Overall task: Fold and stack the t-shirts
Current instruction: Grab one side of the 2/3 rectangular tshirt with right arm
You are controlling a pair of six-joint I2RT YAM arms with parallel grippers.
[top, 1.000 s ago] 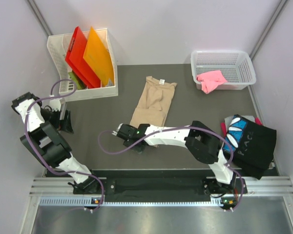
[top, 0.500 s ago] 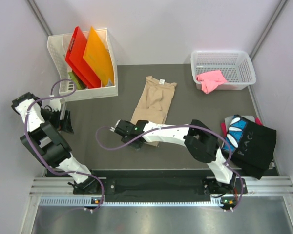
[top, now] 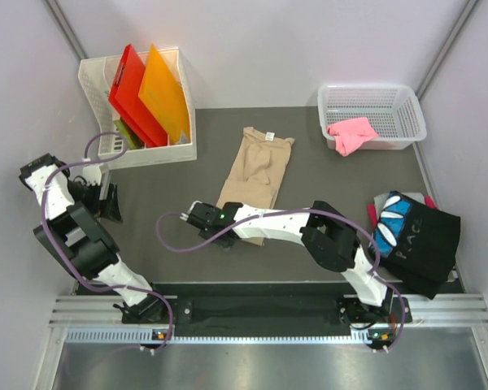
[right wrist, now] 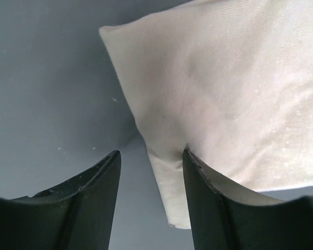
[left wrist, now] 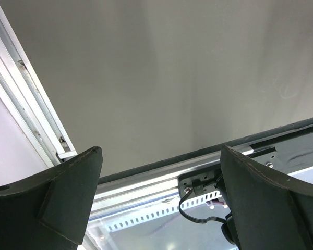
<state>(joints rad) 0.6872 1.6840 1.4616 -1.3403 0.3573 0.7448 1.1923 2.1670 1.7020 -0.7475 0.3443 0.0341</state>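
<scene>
The right gripper (right wrist: 149, 154) has slid left to the near-left corner of the tan shirt (right wrist: 224, 94), mid-table, jaws apart astride its edge, likely to pinch it for folding. The left gripper (left wrist: 160, 150) waits at the left, spread wide.

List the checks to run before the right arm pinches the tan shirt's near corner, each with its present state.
1. Right gripper open at the corner: ok, its fingers stand apart.
2. Tan t-shirt edge inside the gap: ok, a folded flap lies between them.
3. Number of layers that would be caught: cannot tell.
4. Left gripper out of the way: ok, wide open, no cloth near it.
5. Shirt spread on the table: ok, lying flat, folded narrow.
6. Other shirts clear: ok, black t-shirt at the right edge, pink t-shirt in the basket.
</scene>
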